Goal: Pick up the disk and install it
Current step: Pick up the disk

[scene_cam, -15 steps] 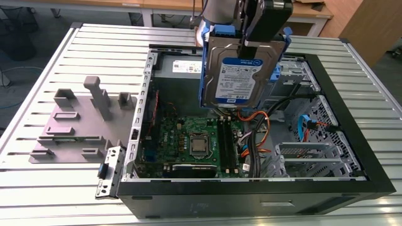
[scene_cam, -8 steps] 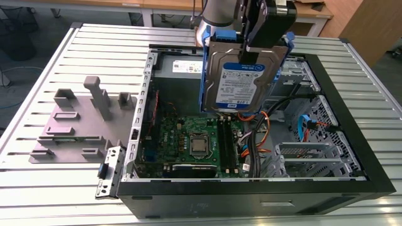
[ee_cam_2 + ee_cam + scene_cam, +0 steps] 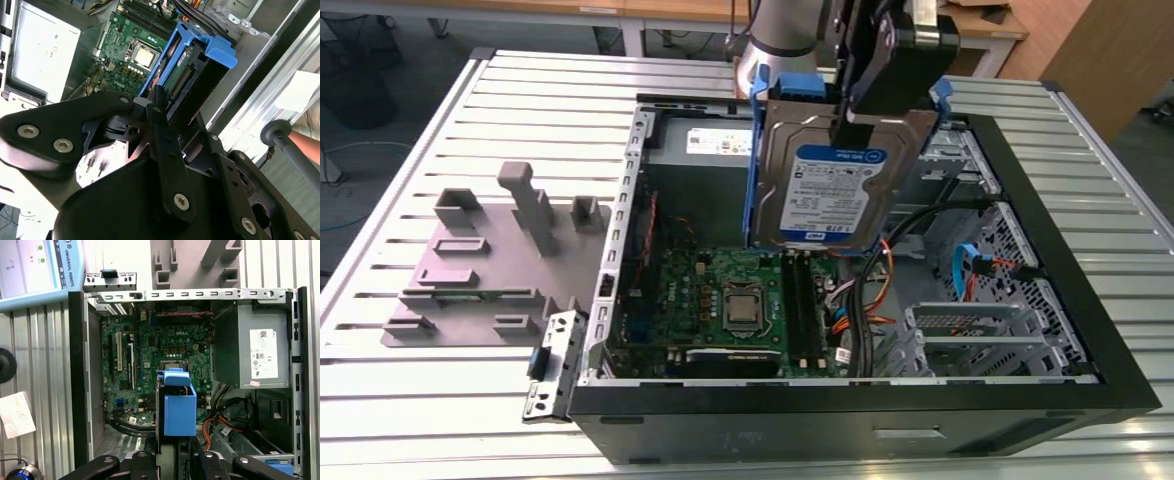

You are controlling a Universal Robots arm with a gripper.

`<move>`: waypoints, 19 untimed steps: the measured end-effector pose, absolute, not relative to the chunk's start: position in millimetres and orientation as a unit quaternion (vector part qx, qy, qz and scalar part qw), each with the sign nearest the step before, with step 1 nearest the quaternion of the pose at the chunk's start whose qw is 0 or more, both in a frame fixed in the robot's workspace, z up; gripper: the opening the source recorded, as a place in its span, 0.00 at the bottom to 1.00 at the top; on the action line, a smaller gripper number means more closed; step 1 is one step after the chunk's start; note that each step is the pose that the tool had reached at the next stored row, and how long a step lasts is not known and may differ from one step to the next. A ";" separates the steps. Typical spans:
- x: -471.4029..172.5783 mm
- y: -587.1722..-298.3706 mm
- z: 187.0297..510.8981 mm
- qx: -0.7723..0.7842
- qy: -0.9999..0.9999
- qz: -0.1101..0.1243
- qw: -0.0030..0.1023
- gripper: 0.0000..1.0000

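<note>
Black case (image 3: pixel 854 430) under disk (image 3: pixel 834 195), slatted table (image 3: pixel 454 410)

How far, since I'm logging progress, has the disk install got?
Done: the pick-up. The gripper is shut on the disk, which is clear of any surface. In hand: the disk hangs on edge above the motherboard of the open computer case. Left: the install; the disk is not yet seated anywhere in the case.

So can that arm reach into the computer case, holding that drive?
Probably yes: the case lies open, and the end effector holds the drive upright just above it. Loose cables inside might get in the way.
</note>
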State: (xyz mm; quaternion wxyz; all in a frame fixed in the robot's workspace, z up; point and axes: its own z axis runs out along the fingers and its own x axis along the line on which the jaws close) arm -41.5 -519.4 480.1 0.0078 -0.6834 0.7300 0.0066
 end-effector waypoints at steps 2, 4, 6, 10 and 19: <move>-41.5 -522.8 480.1 -0.683 0.730 0.007 0.008 0.35; -41.5 -526.0 480.1 -0.683 0.731 0.007 0.008 0.35; -41.5 -529.3 480.1 -0.683 0.731 0.007 0.008 0.35; -41.5 -535.6 480.1 -0.682 0.731 0.006 0.008 0.35; -41.5 -539.1 480.1 -0.681 0.732 0.006 0.008 0.35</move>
